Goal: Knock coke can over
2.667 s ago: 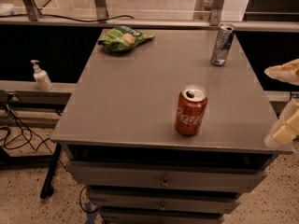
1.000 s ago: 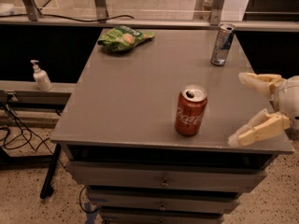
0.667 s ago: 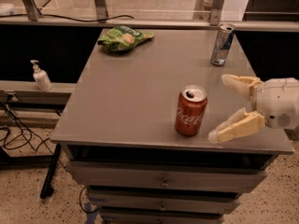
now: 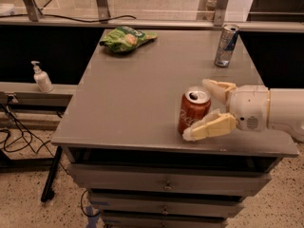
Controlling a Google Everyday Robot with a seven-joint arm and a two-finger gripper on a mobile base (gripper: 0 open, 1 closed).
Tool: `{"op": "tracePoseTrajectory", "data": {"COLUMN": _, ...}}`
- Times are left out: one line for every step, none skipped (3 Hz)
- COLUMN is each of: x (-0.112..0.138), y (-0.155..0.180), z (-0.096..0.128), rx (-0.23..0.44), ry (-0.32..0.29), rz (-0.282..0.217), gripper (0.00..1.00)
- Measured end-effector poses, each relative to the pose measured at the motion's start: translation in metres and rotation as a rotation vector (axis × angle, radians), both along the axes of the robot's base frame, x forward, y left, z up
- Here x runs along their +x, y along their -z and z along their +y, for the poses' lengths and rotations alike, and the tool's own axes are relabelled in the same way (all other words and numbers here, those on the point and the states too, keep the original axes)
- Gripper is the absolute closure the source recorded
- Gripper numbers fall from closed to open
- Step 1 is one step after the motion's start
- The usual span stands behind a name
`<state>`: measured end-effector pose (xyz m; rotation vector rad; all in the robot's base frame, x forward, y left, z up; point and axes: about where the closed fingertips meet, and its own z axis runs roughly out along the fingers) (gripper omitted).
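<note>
The coke can [image 4: 192, 109] is red-orange with white script and a silver top. It stands upright near the front right of the grey table [image 4: 137, 94]. My gripper [image 4: 198, 109] reaches in from the right, open, with its cream fingers [image 4: 209, 127] on either side of the can's right half. The near finger lies in front of the can's base. The far finger sits behind the can's top. I cannot tell whether either finger touches the can.
A slim silver-and-blue can [image 4: 226, 45] stands at the back right of the table. A green chip bag [image 4: 126, 38] lies at the back left. A soap dispenser [image 4: 42, 77] stands on a shelf to the left. Drawers sit under the table's front edge.
My gripper has moved left from the table's right edge until its open fingers straddle the coke can. The can stands where it was, upright.
</note>
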<state>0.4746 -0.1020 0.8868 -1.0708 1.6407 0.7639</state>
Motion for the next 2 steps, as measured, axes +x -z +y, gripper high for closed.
{"op": "tracePoseTrajectory", "data": {"x": 0.019, "y": -0.006, "z": 0.016, "rx": 0.047, "ry": 0.009, "rz": -0.025, "gripper": 0.00}}
{"op": "tracePoseTrajectory", "data": {"x": 0.045, "y": -0.011, "z": 0.033, "rx": 0.082, "ry": 0.010, "rz": -0.058, "gripper": 0.00}}
